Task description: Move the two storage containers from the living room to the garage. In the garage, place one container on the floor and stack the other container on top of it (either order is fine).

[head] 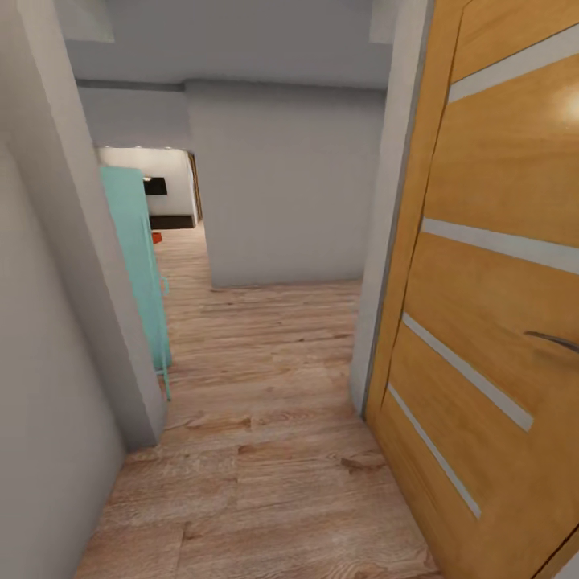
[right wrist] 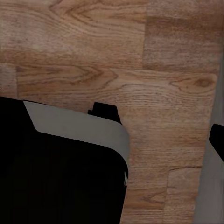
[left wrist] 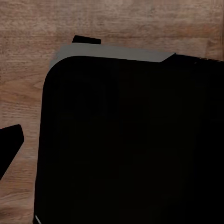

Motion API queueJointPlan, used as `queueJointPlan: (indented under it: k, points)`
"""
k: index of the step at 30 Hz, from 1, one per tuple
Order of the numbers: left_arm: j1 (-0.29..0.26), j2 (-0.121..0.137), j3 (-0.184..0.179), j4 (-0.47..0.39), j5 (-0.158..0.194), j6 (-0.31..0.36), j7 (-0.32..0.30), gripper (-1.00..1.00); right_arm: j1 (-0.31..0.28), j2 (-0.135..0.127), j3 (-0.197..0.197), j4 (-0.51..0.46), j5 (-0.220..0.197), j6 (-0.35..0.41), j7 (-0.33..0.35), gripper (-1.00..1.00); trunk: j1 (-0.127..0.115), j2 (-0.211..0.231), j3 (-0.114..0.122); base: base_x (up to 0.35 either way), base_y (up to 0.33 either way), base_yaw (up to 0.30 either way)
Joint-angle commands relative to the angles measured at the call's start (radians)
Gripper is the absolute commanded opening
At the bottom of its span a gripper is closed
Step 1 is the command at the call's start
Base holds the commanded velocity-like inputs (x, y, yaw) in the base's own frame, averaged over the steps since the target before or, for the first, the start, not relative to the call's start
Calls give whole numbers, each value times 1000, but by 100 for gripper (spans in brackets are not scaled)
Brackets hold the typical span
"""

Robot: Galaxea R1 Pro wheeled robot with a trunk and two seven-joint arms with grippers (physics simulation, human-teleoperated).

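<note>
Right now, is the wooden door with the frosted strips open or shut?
Shut. The wooden door sits closed in its frame, and the plank floor runs past it down the corridor.

The plank floor [head: 265,386] is light wood with plain grain and knots, matt with little shine. Beside it on the right, the door [head: 498,322] is warm, smooth wood veneer with a faint gloss, set with pale frosted strips [head: 462,366] and a dark metal handle [head: 553,340]. The walls [head: 281,185] look like flat, matt paint. Left of the door, a turquoise panel [head: 137,257] looks smooth.
</note>
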Motion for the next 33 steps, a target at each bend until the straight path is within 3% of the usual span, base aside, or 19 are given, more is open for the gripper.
queueJointPlan:
  k: [1, 8, 33]
  points:
    - [0, 0, 1, 0, 8, -2, -1, 100, 0, 0, 8, 0, -9, -2, -3, 100, 1, 0, -1, 322, 0, 236]
    - [0, 0, 1, 0, 8, -2, -1, 100, 0, 0, 7, 0, -9, -2, -3, 100, 1, 0, -1, 322, 0, 184]
    - [0, 0, 1, 0, 9, -3, 0, 100, 0, 0, 9, 0, -6, -2, -3, 100, 1, 0, -1, 322, 0, 5]
